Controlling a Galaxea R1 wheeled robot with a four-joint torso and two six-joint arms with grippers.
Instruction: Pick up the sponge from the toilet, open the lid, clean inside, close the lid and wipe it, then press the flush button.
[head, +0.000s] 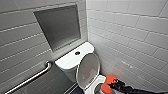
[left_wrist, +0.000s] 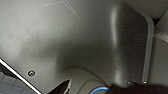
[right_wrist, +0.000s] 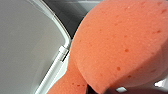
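The sponge in the black right pincer is bright orange-red with tiny darker dots. Beside the pincer the toilet is shiny white, its lid grey inside. Tiles past the pincer are white.

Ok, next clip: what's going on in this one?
The robot's right gripper holds the red-orange sponge at the rim of the toilet bowl. The lid is already up, leaning back toward the tank with its greyish inner face showing. The flush button sits in the middle of the tank top with nothing near it. A metal grab bar runs along the wall beside the toilet.
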